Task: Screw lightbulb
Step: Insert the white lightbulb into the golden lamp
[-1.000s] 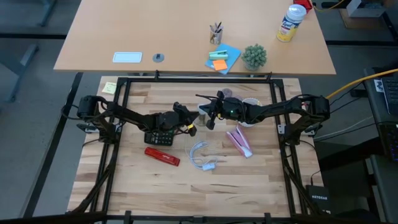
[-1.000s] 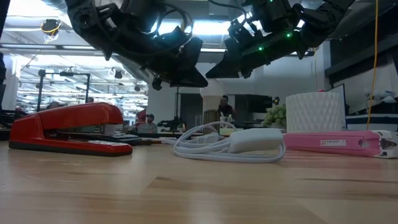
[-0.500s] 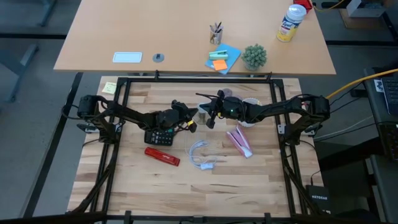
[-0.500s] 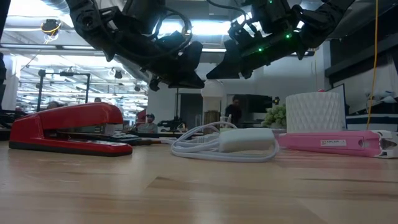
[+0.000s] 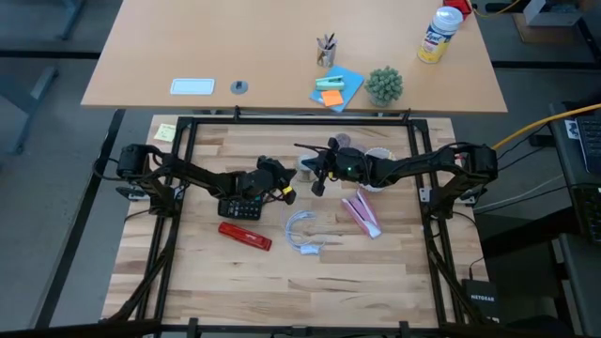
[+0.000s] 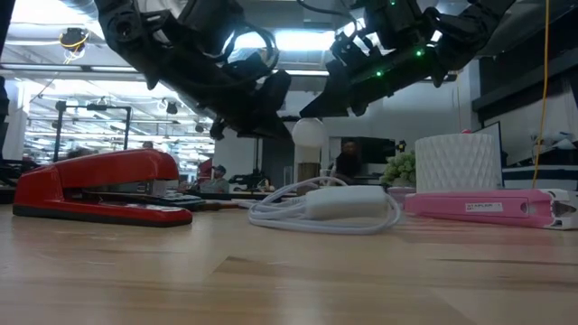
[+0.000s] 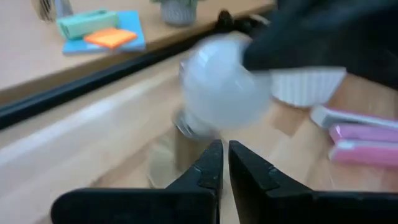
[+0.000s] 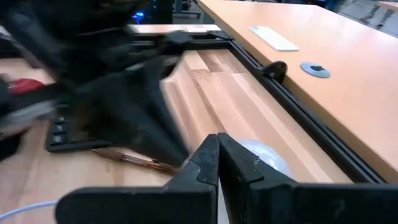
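The lightbulb (image 7: 217, 93) is small, white and round. It stands behind the middle of the table (image 5: 305, 169), metallic screw end (image 7: 191, 127) down on a socket I cannot make out. It shows between the two grippers in the low view (image 6: 307, 133). My left gripper (image 7: 224, 149) is shut and empty, just short of the bulb on its left (image 5: 282, 186). My right gripper (image 8: 217, 149) is shut at the bulb's top, coming from the right (image 5: 315, 181). My right gripper lies with the outer side of one shut finger (image 8: 239, 165) against the bulb's rounded top (image 8: 267, 155), slanting down from the table's right. The dark finger covers the bulb's upper side in the left wrist view (image 7: 292, 43). The bulb stays on its screw end.
A black calculator (image 5: 241, 207) and a red stapler (image 5: 245, 235) lie to the left. A white cable with a plug (image 5: 305, 235) lies toward the near side and a pink stapler (image 5: 362, 216) to the right. A white ribbed cup (image 5: 377, 158) stands behind the right gripper.
My left gripper has drawn back toward the table's left, away from the bulb. The bulb was partly hidden behind it in the low view and now shows whole. The white cable has slid a little to the left. My right gripper has stayed at the bulb's top.
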Controlling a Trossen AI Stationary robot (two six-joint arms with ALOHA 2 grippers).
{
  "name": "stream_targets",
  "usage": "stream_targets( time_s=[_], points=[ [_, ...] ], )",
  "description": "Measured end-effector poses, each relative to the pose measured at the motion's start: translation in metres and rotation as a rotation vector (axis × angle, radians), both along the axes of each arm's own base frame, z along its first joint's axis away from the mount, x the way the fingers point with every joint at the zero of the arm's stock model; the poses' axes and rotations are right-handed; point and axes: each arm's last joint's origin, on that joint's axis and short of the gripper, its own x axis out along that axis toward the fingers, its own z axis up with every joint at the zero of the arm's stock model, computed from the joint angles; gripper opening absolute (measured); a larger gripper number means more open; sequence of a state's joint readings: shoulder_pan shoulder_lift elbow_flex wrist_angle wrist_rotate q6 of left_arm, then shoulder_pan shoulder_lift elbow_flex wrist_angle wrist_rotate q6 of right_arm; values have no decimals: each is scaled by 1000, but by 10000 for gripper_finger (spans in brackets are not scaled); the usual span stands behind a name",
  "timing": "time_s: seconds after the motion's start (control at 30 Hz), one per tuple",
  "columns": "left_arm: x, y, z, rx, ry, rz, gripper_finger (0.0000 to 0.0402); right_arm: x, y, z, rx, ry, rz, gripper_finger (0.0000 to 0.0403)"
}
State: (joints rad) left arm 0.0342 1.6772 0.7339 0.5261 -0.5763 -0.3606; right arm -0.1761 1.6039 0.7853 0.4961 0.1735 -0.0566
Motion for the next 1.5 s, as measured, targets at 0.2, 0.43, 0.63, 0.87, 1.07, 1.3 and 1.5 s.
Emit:
stream_targets(
  time_s=[0.2, 0.43, 0.63, 0.87, 1.07, 1.3, 1.5],
  points=[
    [0, -6, -2, -5, 12, -17, 17, 0, 0, 0, 0, 1, -4, 7],
    [1, -6, 3, 1, -35, -21, 17, 0, -2, 1, -17, -6, -50, 7],
    [4, -7, 9, 41, -77, -41, 17, 0, -3, 4, -55, -31, -79, 7],
    [4, -8, 9, 39, -83, -53, 17, -1, -11, 6, -60, -45, -101, 7],
    [4, -8, 9, 37, -80, -56, 17, -2, -14, 6, -53, -46, -102, 7],
    [5, -9, 8, 42, -60, -137, 17, -6, -12, 7, -40, -1, -85, 7],
    [8, -15, 7, 89, -8, -398, 34, -18, -7, 22, -8, 30, -13, 7]
  ],
)
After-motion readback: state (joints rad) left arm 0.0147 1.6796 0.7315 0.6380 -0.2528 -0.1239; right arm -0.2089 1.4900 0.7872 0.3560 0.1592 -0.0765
